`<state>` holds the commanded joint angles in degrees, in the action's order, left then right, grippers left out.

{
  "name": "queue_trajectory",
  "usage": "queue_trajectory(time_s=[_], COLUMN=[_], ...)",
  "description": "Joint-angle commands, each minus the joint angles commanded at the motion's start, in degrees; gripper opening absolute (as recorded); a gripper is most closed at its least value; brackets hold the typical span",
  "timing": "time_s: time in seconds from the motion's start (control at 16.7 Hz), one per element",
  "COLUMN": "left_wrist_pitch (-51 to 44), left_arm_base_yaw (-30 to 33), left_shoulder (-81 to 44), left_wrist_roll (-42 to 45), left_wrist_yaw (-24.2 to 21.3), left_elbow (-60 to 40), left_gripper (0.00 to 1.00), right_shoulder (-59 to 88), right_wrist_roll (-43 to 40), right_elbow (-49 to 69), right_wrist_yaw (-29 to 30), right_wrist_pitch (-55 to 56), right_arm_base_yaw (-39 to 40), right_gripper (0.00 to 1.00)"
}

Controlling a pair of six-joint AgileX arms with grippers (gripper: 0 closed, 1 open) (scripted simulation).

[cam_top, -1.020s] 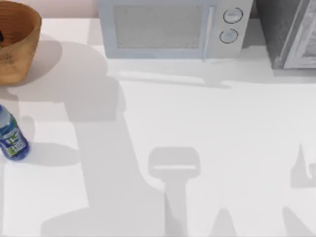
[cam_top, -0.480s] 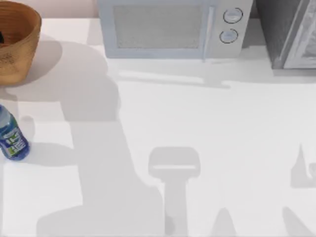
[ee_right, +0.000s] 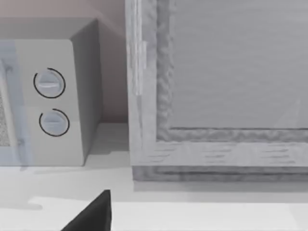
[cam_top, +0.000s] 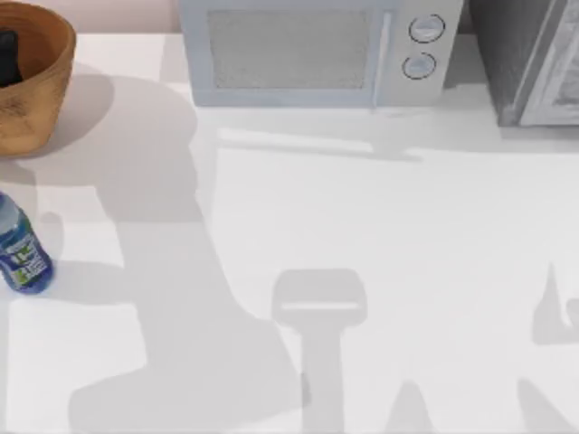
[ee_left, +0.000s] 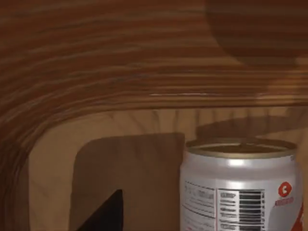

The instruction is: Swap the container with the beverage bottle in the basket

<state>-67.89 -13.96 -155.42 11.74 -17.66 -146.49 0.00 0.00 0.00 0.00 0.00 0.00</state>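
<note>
Container [ee_left: 240, 187] upright in basket [ee_left: 120, 62], top up

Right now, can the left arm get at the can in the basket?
Probably yes. The left wrist view looks from inside the basket with the can upright, close ahead, nothing between them. In the top view a dark part of the left arm sits inside the basket's rim.

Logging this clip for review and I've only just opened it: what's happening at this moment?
The left gripper is down inside the large orange-brown wooden basket at the table's far left. Its wrist view shows the small white can with a red label and dull gold top upright on the basket floor, not gripped. The small blue-liquid plastic bottle stands on the table in front of the basket. The right arm is parked facing the grey cabinet-like box right of the microwave.
</note>
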Motion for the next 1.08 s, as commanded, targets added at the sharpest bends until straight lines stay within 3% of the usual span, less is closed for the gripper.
queue_trajectory(time_s=[0.36,1.08], left_wrist_pitch=[1.8,1.8], left_arm_base_yaw=[0.3,0.3], left_shoulder=[-0.5,-0.5], left_wrist_roll=[-0.3,-0.3], left_wrist_yaw=[0.1,0.1], left_elbow=[1.3,1.3], left_gripper=[1.00,0.10], right_shoulder=[0.0,0.0], right_wrist_roll=[0.0,0.0], right_elbow=[0.0,0.0], right_wrist_yaw=[0.0,0.0], right_wrist_pitch=[0.0,0.0], right_arm_base_yaw=[0.0,0.0], right_gripper=[1.00,1.00])
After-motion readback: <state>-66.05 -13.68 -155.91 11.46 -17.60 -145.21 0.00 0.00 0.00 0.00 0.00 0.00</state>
